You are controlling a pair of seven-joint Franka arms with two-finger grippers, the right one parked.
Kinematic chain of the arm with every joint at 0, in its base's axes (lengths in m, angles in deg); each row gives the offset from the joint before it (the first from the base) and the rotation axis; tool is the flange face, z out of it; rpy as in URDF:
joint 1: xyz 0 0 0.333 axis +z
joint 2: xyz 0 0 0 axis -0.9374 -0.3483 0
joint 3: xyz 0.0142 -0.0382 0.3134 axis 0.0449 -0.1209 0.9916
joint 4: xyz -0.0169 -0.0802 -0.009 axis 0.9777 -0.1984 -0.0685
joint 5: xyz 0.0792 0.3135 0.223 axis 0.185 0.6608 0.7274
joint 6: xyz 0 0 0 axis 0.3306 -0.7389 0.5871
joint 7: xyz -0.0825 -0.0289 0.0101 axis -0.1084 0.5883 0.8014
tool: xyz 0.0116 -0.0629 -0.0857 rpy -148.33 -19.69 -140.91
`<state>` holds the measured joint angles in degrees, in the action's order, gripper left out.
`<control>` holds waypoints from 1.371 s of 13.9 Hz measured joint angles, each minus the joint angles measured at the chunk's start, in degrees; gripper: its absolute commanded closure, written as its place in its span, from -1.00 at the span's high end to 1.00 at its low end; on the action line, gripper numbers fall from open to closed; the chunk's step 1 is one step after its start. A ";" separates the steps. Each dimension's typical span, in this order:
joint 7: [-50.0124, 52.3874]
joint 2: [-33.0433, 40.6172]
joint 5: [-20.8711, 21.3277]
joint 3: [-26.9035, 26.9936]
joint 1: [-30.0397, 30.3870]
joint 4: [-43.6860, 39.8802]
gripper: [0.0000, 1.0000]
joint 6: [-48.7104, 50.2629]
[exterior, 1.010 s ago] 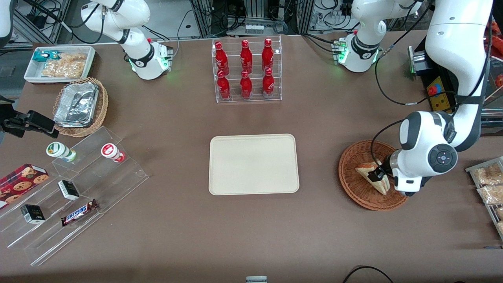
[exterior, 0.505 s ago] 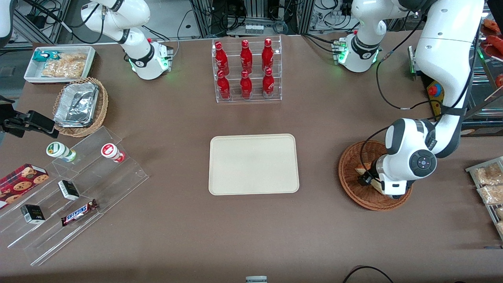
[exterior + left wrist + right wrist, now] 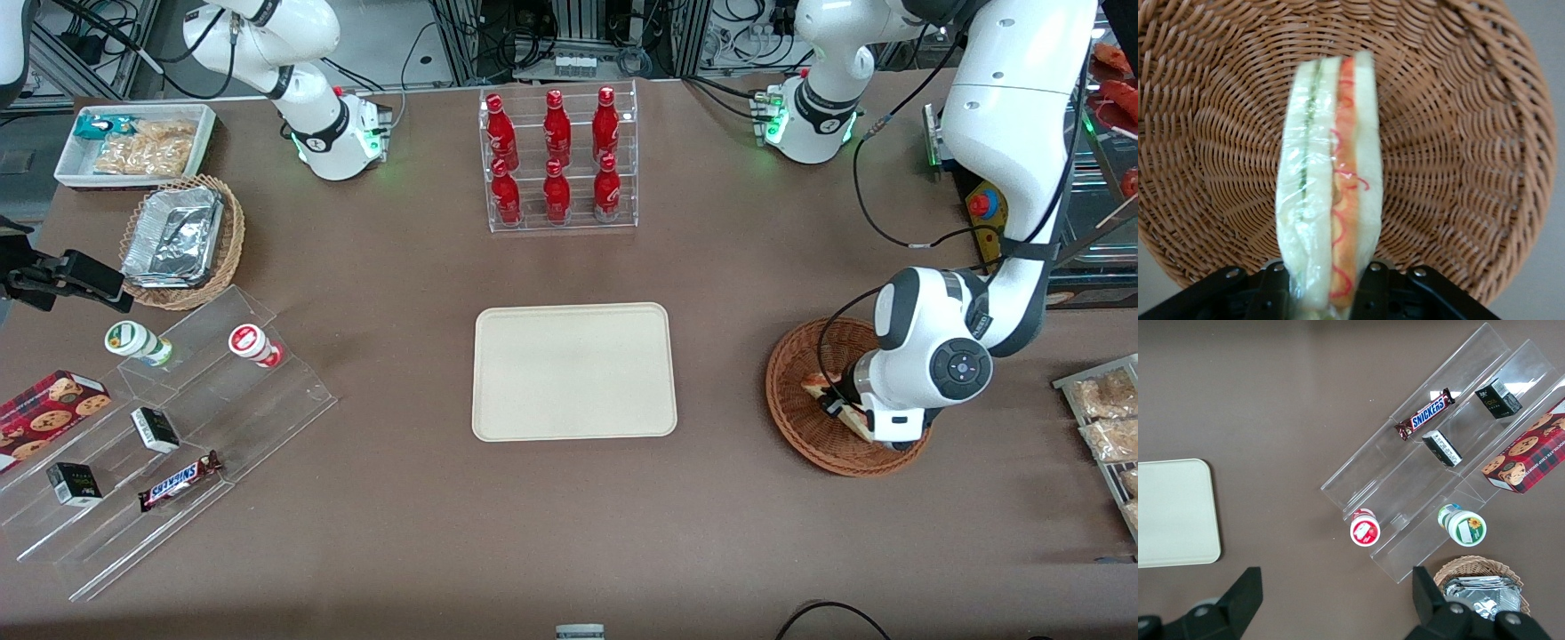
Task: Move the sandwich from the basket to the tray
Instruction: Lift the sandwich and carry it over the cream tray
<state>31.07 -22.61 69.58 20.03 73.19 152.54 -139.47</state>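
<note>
Sandwich (image 3: 1328,200) sits edge-up over the basket (image 3: 1458,133), its wrapped wedge pinched between the two fingers of the left gripper (image 3: 1325,293), which is closed on its bread faces. A second ago the wedge lay plainly visible in the basket (image 3: 791,418) with the open gripper already over it; since then the gripper has come down and closed, and in the front view only a corner of the sandwich (image 3: 813,384) now shows beside the gripper (image 3: 840,407). That reads as the grasp just made, with the lift not clearly begun. The tray (image 3: 573,372) waits bare, well apart toward the table's middle, so carry and placing remain
</note>
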 measured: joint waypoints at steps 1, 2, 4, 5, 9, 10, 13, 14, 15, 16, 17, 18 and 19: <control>-0.03 0.61 0.01 -0.15 -0.90 -0.23 -0.74 0.43; -0.03 1.46 0.01 -0.30 -2.49 -0.69 -0.74 1.19; 0.03 3.07 0.00 -0.67 -7.00 -2.68 -0.74 3.62; 0.06 3.44 0.00 -0.85 -9.97 -4.04 -0.72 4.32; -2.68 2.98 0.21 -1.19 -23.42 -7.72 -0.71 4.73; -3.39 2.38 -0.51 -1.24 -26.23 -8.75 -0.69 4.78; -4.47 -2.33 -3.07 -2.16 -31.79 -14.39 -0.66 4.78; -4.48 -4.96 -3.09 -2.79 -32.95 -17.21 -0.60 4.80; -4.48 -7.84 -3.09 -3.10 -34.03 -19.99 -0.59 4.83; -4.54 -10.68 -3.09 -3.16 -34.88 -22.54 -0.59 5.05; -4.66 -13.32 -3.09 -3.18 -35.54 -24.86 -0.58 5.70; -4.75 -15.81 -3.09 -3.18 -36.08 -27.12 -0.57 6.46; -4.76 -17.82 -3.09 -3.18 -36.44 -28.90 -0.55 6.85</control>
<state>26.31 -40.43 66.49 16.85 36.75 123.64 -132.62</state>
